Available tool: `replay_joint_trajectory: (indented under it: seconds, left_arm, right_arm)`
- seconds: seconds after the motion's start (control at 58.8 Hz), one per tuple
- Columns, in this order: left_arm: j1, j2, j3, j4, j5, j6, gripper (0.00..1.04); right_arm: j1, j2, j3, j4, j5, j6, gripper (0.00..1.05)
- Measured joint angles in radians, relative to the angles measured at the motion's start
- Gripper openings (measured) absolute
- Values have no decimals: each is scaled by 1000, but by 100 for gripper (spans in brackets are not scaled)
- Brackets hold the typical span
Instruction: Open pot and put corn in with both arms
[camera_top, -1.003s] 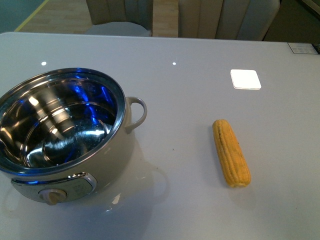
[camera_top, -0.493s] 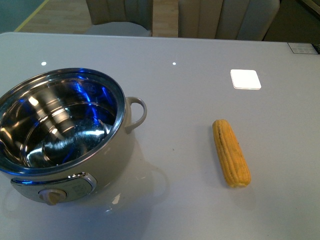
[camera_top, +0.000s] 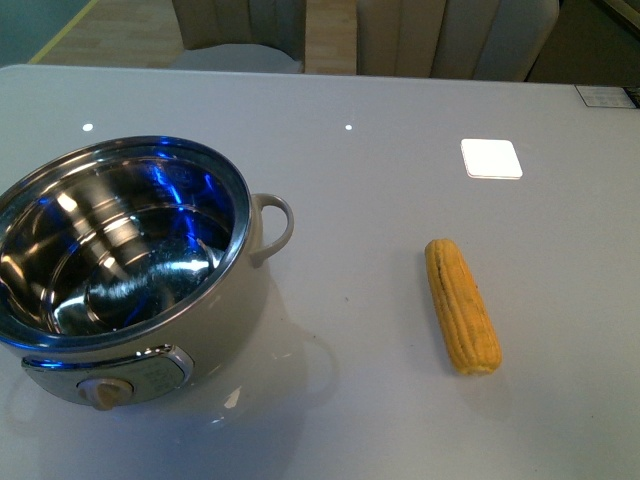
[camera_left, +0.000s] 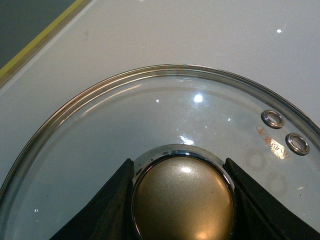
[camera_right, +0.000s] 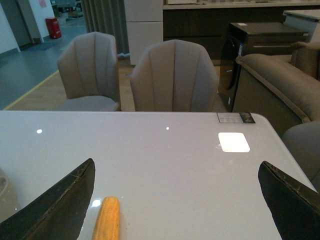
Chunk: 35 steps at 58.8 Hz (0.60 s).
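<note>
Two things show on the grey table in the front view, and neither arm is in that view. At the left stands the pot, uncovered, its shiny steel inside catching blue reflections; its panel dial faces the camera and a loop handle sticks out on the side toward the corn. Well apart from it, to the right, the corn lies flat on the table, lengthwise away from the camera and a little slanted.

The left gripper clasps the glass lid by its golden-beige knob: the black fingers press against the knob on both sides (whether the lid rests on the table or hangs above it, I cannot tell).

The right gripper is spread wide, with nothing between its jaws. It hovers above the table, facing the padded chairs beyond the far edge. One end of the corn shows low between the fingers, nearer one finger than the other, touching neither.
</note>
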Motion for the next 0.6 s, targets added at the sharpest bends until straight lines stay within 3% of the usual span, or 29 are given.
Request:
replay_joint_trajectory:
  seconds: [0.238,0.595]
  left_arm:
    - [-11,2,1,2,-11,-14,46]
    - [-6,-36,-18,-27,-35,-17,99]
  right_arm:
    - [0,0,0,0,0,0,96]
    - [0,0,0,0,0,0,96]
